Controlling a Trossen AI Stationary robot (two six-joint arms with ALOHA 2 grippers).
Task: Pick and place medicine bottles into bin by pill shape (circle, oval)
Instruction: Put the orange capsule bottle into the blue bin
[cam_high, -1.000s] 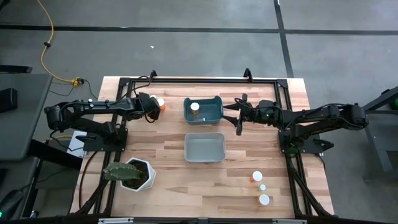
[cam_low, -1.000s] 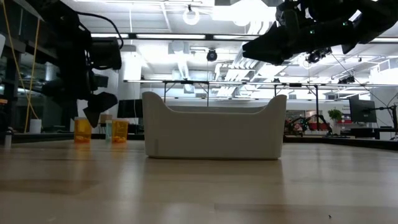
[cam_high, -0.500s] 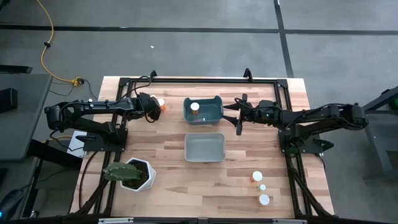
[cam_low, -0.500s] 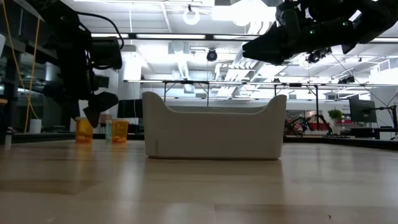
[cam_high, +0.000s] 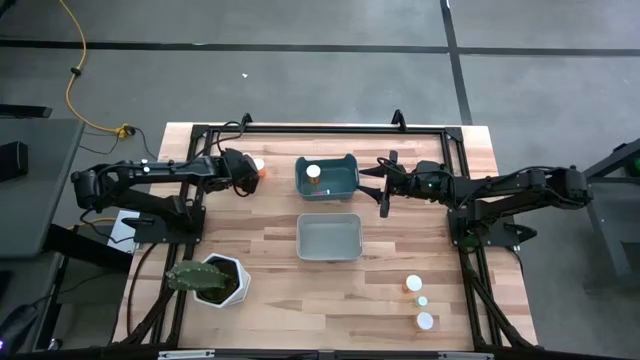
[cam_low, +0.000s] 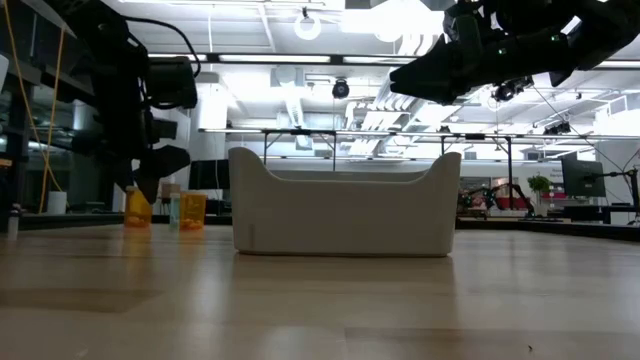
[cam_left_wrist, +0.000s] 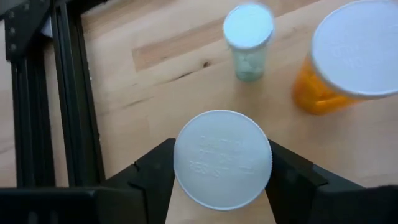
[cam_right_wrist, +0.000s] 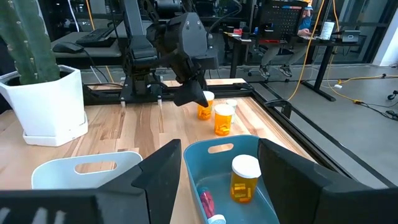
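Wooden table (cam_high: 250, 250), far left: the left gripper (cam_left_wrist: 221, 177) is over an orange medicine bottle (cam_left_wrist: 222, 158); its fingers have narrowed and now flank the cap, grip unconfirmed. Pickup is imminent. Right gripper (cam_high: 383, 186) waits, jaws apart, beside the blue bin (cam_high: 345, 185).

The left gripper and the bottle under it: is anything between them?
Nothing visible. In the left wrist view the left gripper has one finger on each side of the bottle, with no object between. Two more bottles, a greenish one and an orange one, stand apart beyond it.
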